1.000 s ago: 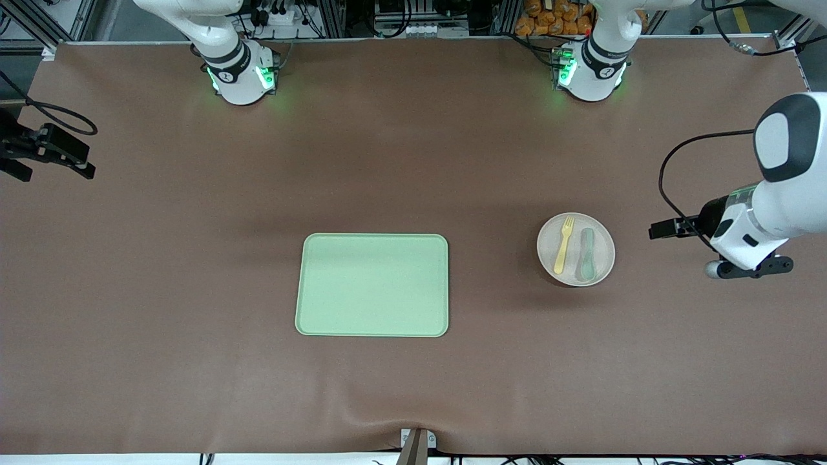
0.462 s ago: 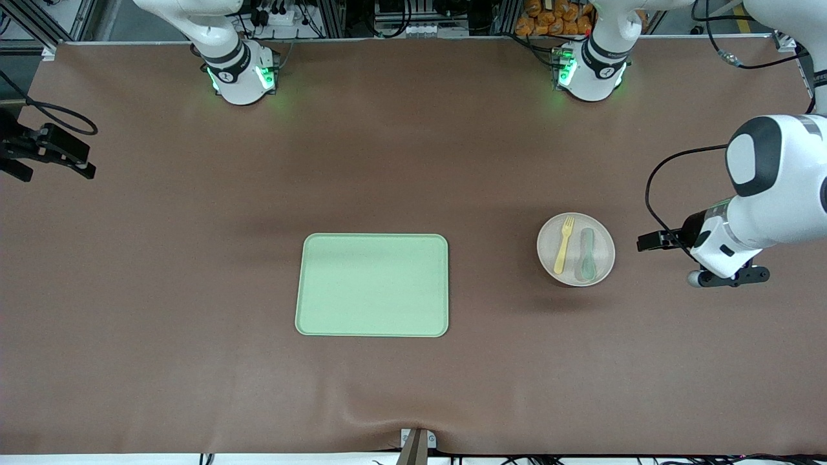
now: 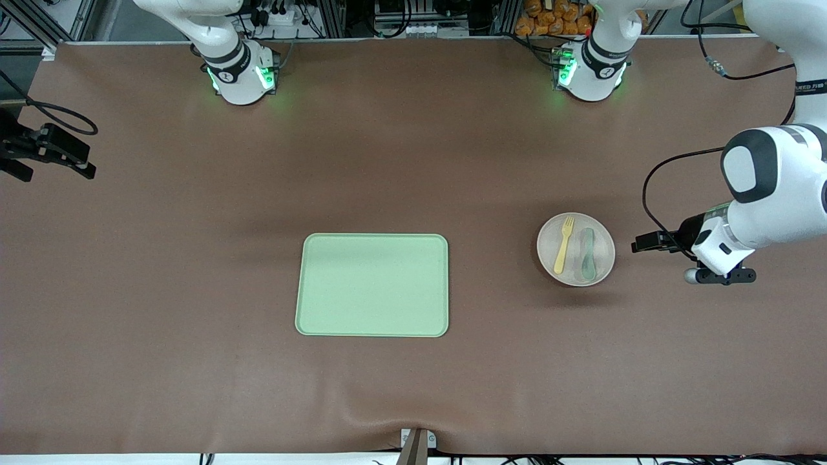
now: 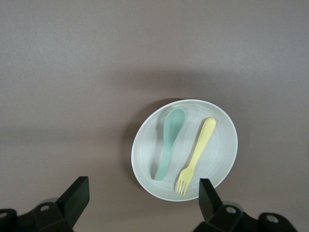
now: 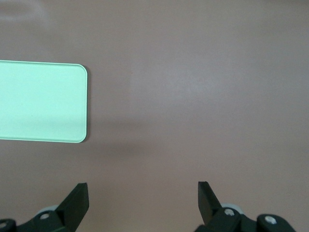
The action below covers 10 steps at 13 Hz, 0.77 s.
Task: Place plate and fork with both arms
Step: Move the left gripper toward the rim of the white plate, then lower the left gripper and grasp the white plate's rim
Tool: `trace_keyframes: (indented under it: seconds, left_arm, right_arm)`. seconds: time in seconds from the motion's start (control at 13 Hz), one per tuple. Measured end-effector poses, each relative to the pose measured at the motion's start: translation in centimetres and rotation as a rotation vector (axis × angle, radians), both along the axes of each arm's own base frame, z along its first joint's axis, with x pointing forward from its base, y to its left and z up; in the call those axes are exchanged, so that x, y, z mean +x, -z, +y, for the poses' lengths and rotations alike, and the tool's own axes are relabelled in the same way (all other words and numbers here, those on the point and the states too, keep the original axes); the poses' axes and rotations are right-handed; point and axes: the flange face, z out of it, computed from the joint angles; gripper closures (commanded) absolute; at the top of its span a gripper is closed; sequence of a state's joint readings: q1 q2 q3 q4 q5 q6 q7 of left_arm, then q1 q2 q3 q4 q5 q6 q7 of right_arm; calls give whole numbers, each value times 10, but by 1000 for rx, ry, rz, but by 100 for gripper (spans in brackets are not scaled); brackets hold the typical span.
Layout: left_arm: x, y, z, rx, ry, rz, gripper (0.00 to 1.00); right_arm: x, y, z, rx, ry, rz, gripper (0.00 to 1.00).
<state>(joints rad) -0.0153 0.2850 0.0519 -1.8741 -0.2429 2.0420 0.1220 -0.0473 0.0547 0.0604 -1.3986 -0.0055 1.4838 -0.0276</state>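
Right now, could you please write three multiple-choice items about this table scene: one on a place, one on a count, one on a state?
1. Where does the small yellow plastic fork lie?
A. on the rectangular light-green tray
B. on the round pale plate
C. on the bare brown table

2. How many utensils lie on the plate?
A. one
B. two
C. three

3. How does the left gripper stand?
A. open, holding nothing
B. shut on the fork
C. shut on the plate

Key: 1 B, the fork rests beside the grey-green spoon on the plate. 2 B, fork and spoon. 3 A, its fingers stand apart, empty.
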Motion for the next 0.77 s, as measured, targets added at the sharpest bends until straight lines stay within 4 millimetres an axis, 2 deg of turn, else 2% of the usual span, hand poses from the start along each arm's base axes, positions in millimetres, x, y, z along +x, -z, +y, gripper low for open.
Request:
trace_keyframes:
  seconds: [0.31,0.77]
  left_arm:
    - [0,3,-17,0,25,-1,0]
    - [0,33,-22,8,22,-8,0]
  right_arm:
    - [0,0,0,0,0,0,0]
    - [0,0,0,0,0,0,0]
